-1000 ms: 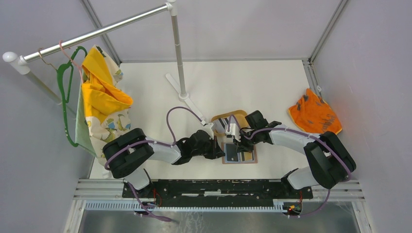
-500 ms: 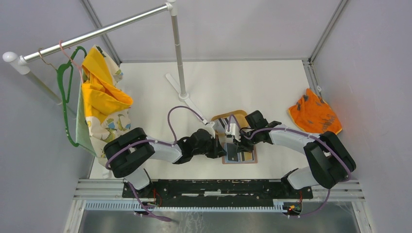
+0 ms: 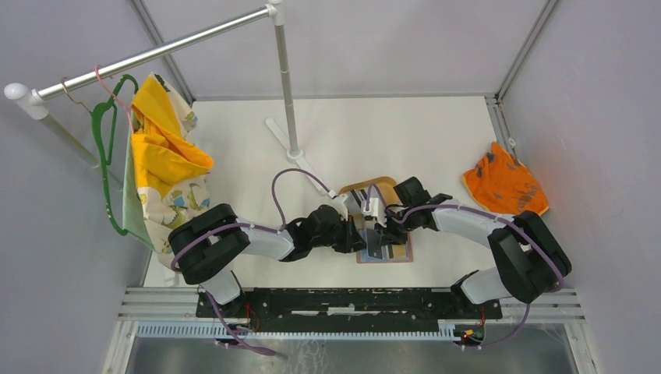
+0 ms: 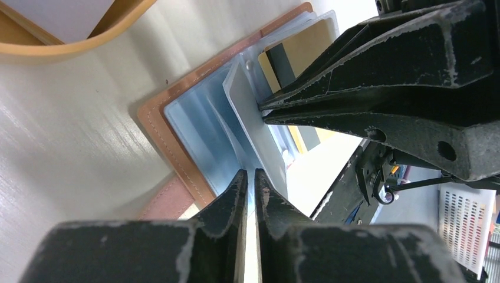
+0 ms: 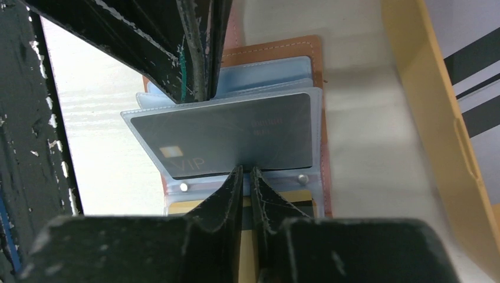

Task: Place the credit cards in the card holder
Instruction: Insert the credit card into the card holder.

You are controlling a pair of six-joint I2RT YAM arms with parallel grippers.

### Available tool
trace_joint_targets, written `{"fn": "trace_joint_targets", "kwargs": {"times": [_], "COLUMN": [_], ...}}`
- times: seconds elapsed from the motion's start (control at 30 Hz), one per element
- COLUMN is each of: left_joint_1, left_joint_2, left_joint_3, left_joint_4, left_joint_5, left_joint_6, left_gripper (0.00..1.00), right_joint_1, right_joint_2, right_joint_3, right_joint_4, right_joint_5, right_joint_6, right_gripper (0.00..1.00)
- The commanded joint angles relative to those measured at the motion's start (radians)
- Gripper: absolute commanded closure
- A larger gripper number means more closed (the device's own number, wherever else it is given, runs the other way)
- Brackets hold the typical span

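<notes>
The grey card (image 5: 230,132) sits inside a clear sleeve (image 4: 253,135) of the card holder (image 5: 277,47), which lies open on the tabletop (image 4: 71,147). The sleeve is raised from the holder. The card looks thin, stiff and smooth, so it probably slips easily. The safest hold is likely on its edge, through the soft sleeve. The right pincer (image 5: 247,171) meets the sleeve's long edge and the left pincer (image 4: 250,174) its other long edge. Both have jaws almost together, and it cannot be told whether they really clamp. A tan tray (image 5: 424,118) lies just beside the holder.
</notes>
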Motion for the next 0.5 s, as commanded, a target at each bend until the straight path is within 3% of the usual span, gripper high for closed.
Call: {"fn": "trace_joint_targets", "kwargs": {"times": [0.0, 0.13, 0.47], "left_joint_1": [0.003, 0.004, 0.003], "left_joint_2": [0.006, 0.017, 0.059], "left_joint_3": [0.037, 0.049, 0.092], "left_joint_4": [0.039, 0.039, 0.064], "left_joint_5": [0.025, 0.03, 0.067], "left_joint_6": [0.001, 0.004, 0.009], "left_gripper": [0.84, 0.83, 0.77], "right_joint_1": [-0.029, -0.065, -0.155], "right_joint_2": [-0.033, -0.071, -0.152], "right_joint_3": [0.035, 0.043, 0.058], "right_joint_4": [-0.058, -0.069, -0.082], "right_joint_5": [-0.016, -0.06, -0.148], "right_joint_6": [-0.019, -0.014, -0.009], "right_gripper": [0.83, 0.77, 0.75]}}
